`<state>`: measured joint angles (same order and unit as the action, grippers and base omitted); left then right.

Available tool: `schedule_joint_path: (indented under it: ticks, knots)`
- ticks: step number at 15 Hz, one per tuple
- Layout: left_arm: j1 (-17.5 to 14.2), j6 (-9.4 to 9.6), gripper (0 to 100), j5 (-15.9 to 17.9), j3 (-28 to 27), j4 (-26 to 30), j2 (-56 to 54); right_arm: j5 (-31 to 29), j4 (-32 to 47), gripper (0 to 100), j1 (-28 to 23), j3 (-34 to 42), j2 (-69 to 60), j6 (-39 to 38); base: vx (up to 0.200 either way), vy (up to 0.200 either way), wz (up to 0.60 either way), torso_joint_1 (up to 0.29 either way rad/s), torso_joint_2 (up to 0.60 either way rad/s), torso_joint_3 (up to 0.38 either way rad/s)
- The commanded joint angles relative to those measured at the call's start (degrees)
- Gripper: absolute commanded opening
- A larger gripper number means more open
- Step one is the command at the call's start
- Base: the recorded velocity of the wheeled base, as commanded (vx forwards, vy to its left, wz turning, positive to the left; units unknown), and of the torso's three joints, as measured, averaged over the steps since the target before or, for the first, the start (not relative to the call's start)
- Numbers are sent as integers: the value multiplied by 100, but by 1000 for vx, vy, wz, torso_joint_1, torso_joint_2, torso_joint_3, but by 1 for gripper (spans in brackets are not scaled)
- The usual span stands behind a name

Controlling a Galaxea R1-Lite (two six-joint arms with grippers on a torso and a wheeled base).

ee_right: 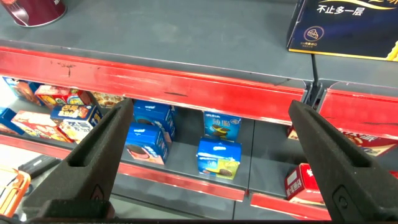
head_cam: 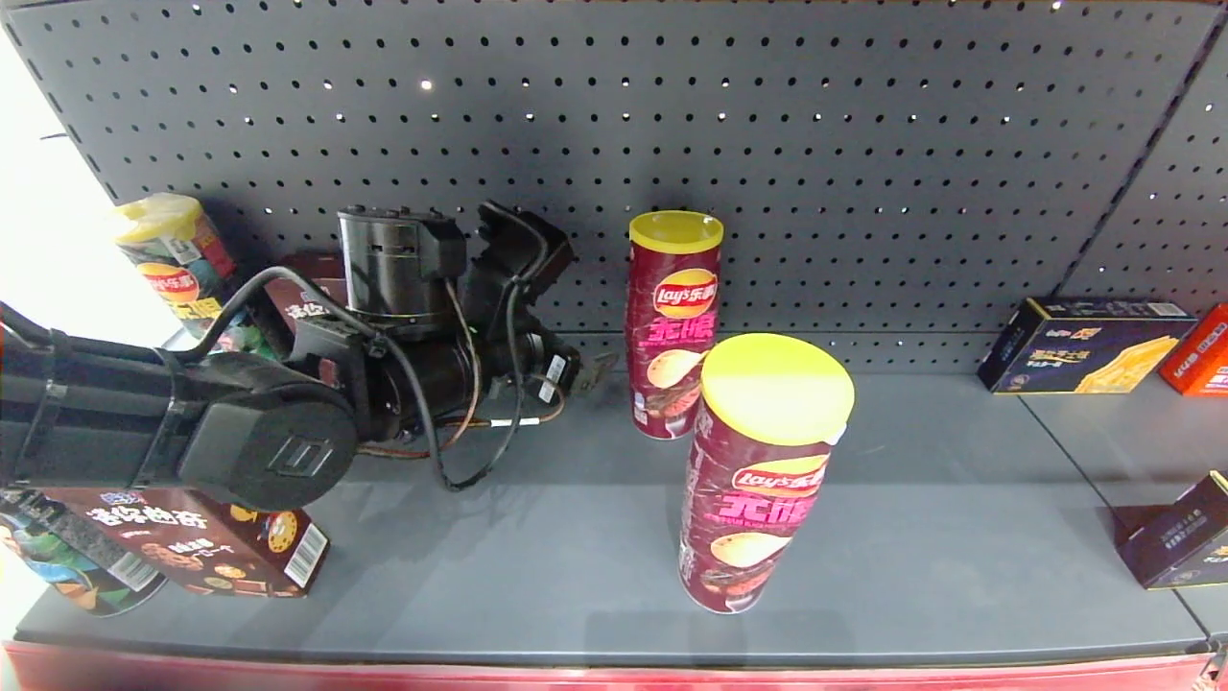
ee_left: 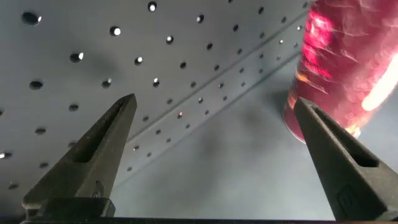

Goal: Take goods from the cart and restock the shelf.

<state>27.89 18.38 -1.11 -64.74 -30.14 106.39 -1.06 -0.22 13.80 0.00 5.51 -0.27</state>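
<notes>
The left gripper (ee_left: 214,99) gapes empty at the shelf's (head_cam: 537,537) back edge beside the rear chip can (head_cam: 673,326), and the right gripper (ee_right: 210,104) gapes empty too.

The left arm (head_cam: 115,422) was matte black, banded with straps, and had a round joint cap (head_cam: 273,456) stamped with a square mark. Black cables (head_cam: 427,432) and thin copper wires looped beside a grey cylindrical motor housing (head_cam: 384,264) bearing small white labels (head_cam: 547,379). The left gripper (ee_left: 214,98) and right gripper (ee_right: 210,101) had dark, tapered wedge fingers (ee_left: 93,155) with hollowed inner faces.
</notes>
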Motion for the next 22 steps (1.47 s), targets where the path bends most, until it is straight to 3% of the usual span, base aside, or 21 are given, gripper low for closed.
schedule_joint_path:
  ticks: [1, 22]
  knots:
    - [15, -1, 100, -30, -100, -1, 225, 1, -4, 100, 0, 0, 3, 0, 0, 0, 0, 0, 0, 0]
    - [120, -54, 100, -38, -153, -10, 418, 1, -4, 100, 0, 0, 3, 0, 0, 0, 0, 0, 0, 0]
